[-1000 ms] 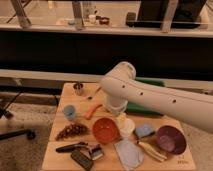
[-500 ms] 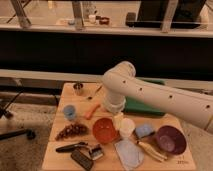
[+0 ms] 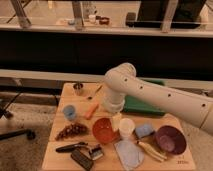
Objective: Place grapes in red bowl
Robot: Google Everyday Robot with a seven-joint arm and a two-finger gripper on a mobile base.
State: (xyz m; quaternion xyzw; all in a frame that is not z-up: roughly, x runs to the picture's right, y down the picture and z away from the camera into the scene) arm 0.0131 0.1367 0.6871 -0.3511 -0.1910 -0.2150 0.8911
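Note:
The grapes [image 3: 72,131], a dark purplish bunch, lie on the wooden table [image 3: 55,155] at the left, just left of the red bowl [image 3: 103,130]. The red bowl is glossy orange-red and looks empty. My white arm reaches in from the right and bends down over the table's middle. My gripper [image 3: 116,120] hangs at its end, just above the right rim of the red bowl and next to a white cup [image 3: 126,128]. It is well to the right of the grapes and holds nothing that I can see.
An orange carrot [image 3: 92,110], a blue cup [image 3: 69,112] and a metal cup [image 3: 78,89] sit behind the grapes. A green tray [image 3: 145,106], a blue sponge [image 3: 144,131], a dark purple bowl [image 3: 170,140], a cloth [image 3: 129,154] and a black utensil [image 3: 70,147] surround the bowl.
The arm has hardly moved; the gripper stays by the red bowl's right rim. The grapes and other objects have not moved.

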